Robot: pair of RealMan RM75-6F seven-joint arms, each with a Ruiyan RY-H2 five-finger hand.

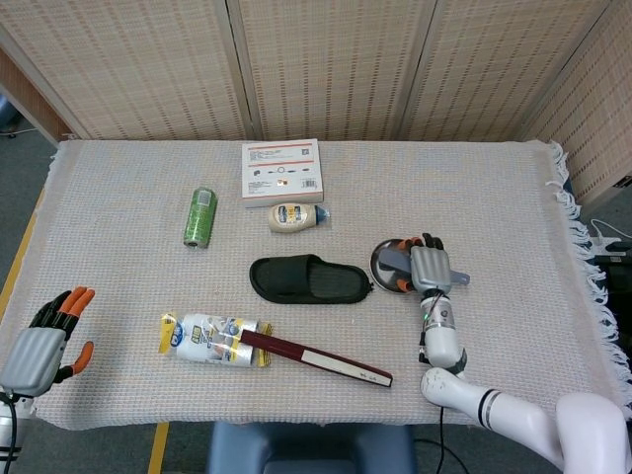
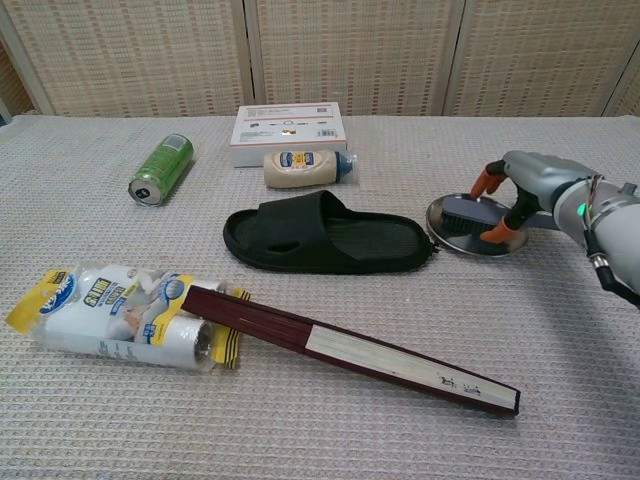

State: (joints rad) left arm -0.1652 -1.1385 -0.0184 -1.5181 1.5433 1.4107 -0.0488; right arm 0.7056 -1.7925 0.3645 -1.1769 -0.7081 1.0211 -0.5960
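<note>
I have the right hand [image 1: 429, 268] positioned over the brush [image 2: 470, 211], which lies bristles-down in the round metal dish [image 2: 452, 238] directly beneath the hand. The fingers are curled down around the brush where its head meets the handle; in the chest view one orange fingertip shows on the far side of the brush and another on the near side, so the hand appears to be closing on it, but I cannot tell whether the grip is firm or the fingers only touch. The handle end [image 1: 459, 278] projects out from under the hand on its outer side, toward the table's right edge. The dish rests on the woven table cover [image 1: 513, 197]. Just inward of the hand, beside the dish, lies the black slipper [image 1: 310, 279]. Nearer to me than the hand, and further inward, lies the folded fan [image 1: 326, 359], one end resting against the plastic-wrapped roll pack [image 1: 209, 339]. Beyond the slipper from the hand are the small squeeze bottle [image 1: 295, 216], the white box [image 1: 281, 169] and the green can [image 1: 199, 216] on its side. The left hand [image 1: 41, 342] sits at the near left corner of the table, well apart from everything, fingers extended and holding nothing.
</note>
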